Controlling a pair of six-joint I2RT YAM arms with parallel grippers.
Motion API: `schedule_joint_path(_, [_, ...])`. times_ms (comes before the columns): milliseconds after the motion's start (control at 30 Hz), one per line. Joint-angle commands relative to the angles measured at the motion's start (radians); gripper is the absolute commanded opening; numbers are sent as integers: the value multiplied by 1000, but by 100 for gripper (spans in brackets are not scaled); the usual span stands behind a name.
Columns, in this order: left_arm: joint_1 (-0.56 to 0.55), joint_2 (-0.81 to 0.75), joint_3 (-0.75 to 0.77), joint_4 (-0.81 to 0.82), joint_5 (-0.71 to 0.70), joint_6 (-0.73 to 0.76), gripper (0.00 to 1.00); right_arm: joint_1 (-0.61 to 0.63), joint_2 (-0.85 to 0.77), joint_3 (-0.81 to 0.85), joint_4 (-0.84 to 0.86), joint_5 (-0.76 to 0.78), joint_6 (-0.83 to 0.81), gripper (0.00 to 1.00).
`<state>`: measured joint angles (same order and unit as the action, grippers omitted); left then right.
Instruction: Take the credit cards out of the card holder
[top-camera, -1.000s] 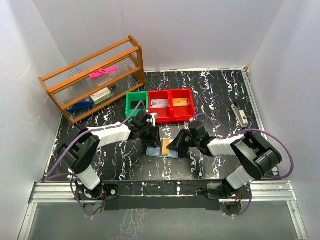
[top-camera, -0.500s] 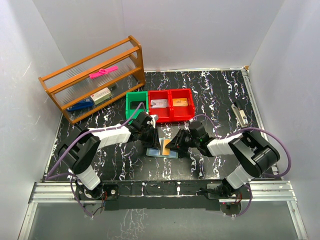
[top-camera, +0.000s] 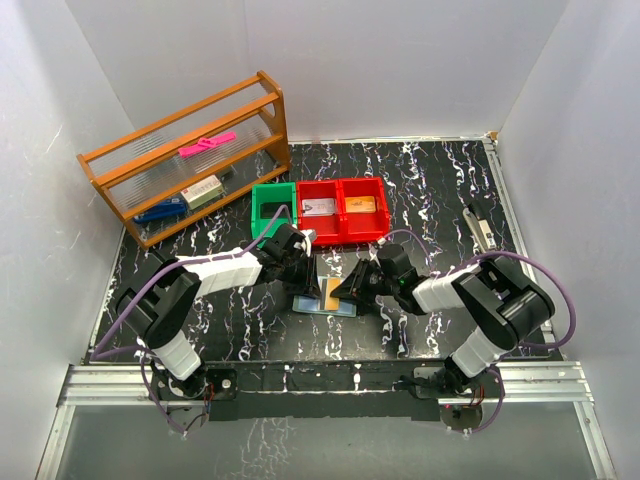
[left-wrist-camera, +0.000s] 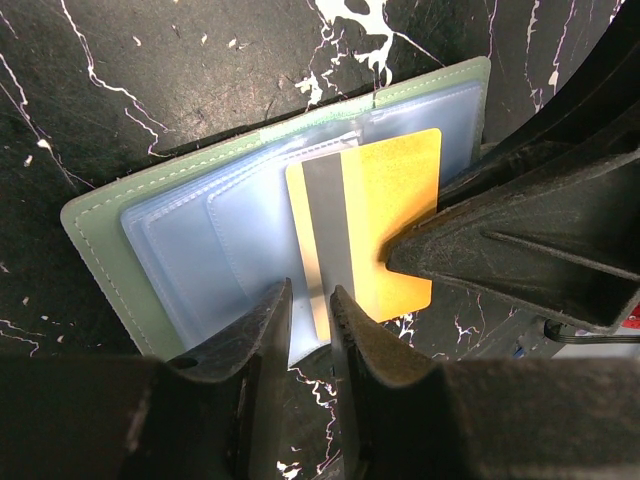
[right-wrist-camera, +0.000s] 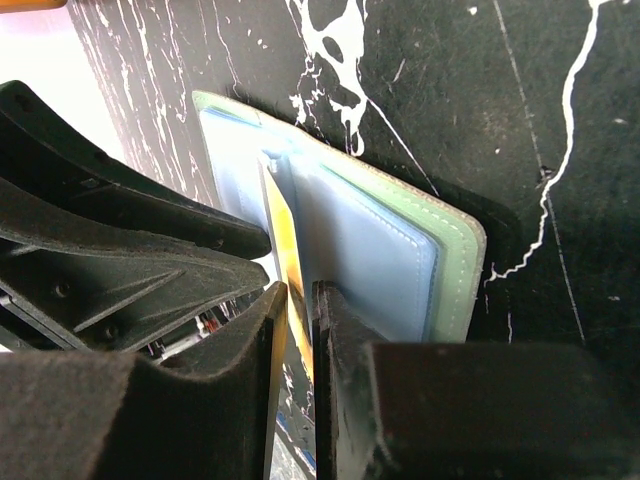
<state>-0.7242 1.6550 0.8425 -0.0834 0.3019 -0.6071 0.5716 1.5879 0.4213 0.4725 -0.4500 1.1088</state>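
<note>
Near the middle of the tabletop's (top-camera: 440, 190) near edge, the card holder (left-wrist-camera: 190, 235) lies spread open and flat on black marble veined with white. White walls (top-camera: 400, 60) close in three sides. A wooden rack (top-camera: 190, 160) stands toward the far left corner, with a green bin (top-camera: 258, 210) and two red bins (top-camera: 340, 237) just beside it. Both my arms reach low and inward, meeting over the card holder from left and right. My left gripper (left-wrist-camera: 311, 295) has its fingers drawn close on the pale blue sleeve at the card holder's edge. My right gripper (right-wrist-camera: 300, 292) pinches a yellow credit card (left-wrist-camera: 385, 195) with a grey stripe. It juts partway out of the sleeve, its inner end tucked in the pocket.
</note>
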Motion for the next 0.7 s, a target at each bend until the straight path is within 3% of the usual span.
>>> schedule_joint_path(0, [-10, 11, -19, -120, -49, 18, 22, -3, 12, -13, 77, -19, 10, 15])
schedule_joint_path(167, [-10, 6, -20, -121, -47, 15, 22, -3, 25, -11, 92, -23, 15, 14])
schedule_joint_path(433, [-10, -1, -26, -119, -50, 10, 22, -3, -1, -20, 69, -4, 7, 0])
schedule_joint_path(667, [-10, -4, -23, -122, -55, 10, 22, -3, -53, -6, -18, 33, -29, 0])
